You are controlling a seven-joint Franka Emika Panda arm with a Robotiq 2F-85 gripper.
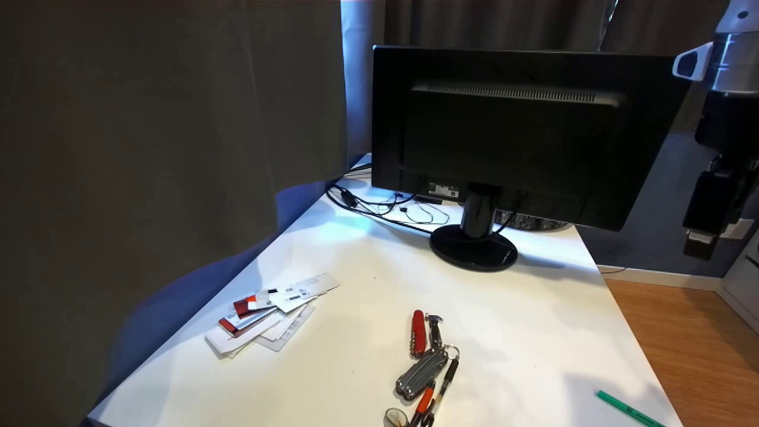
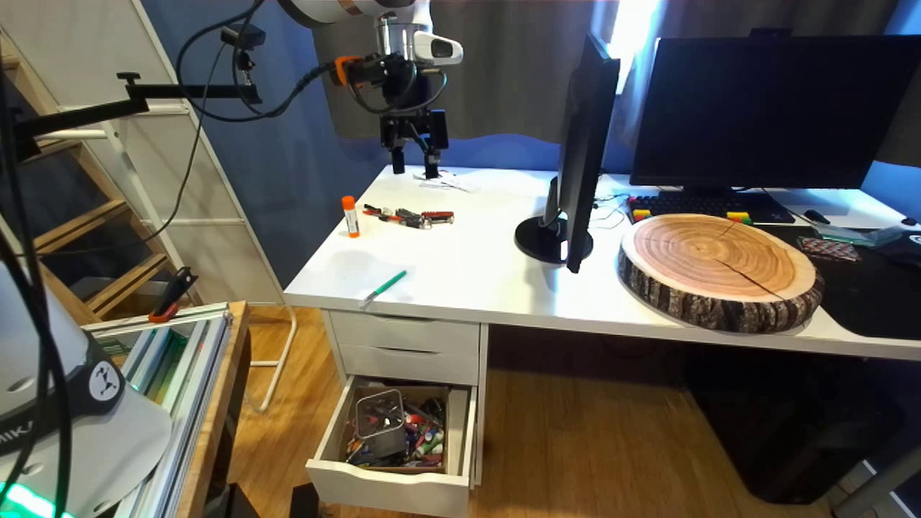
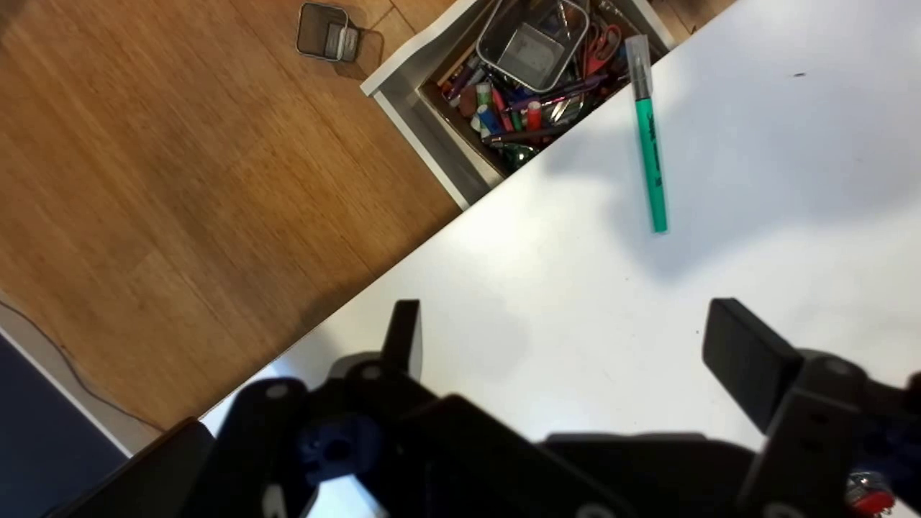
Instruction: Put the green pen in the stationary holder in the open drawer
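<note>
The green pen point(image 1: 630, 409) lies flat on the white desk near its front edge, its clear cap end close to that edge in an exterior view point(image 2: 388, 283). It also shows in the wrist view point(image 3: 651, 158), ahead of the fingers. The open bottom drawer point(image 2: 392, 488) is below the desk edge; in the wrist view its front point(image 3: 414, 52) shows at the top. Inside, a metal basket point(image 2: 380, 414) sits on a box full of pens; the basket also shows in the wrist view point(image 3: 531, 56). My gripper point(image 3: 565, 324) is open and empty, high above the desk, apart from the pen.
An orange-capped glue stick point(image 2: 350, 218) stands upright on the desk. Red and black tools point(image 1: 422, 373) lie in a cluster. A monitor point(image 1: 522, 136), papers point(image 1: 270, 314) and a wood slab point(image 2: 723, 277) are on the desk. A small mesh cup point(image 3: 321, 30) is on the floor.
</note>
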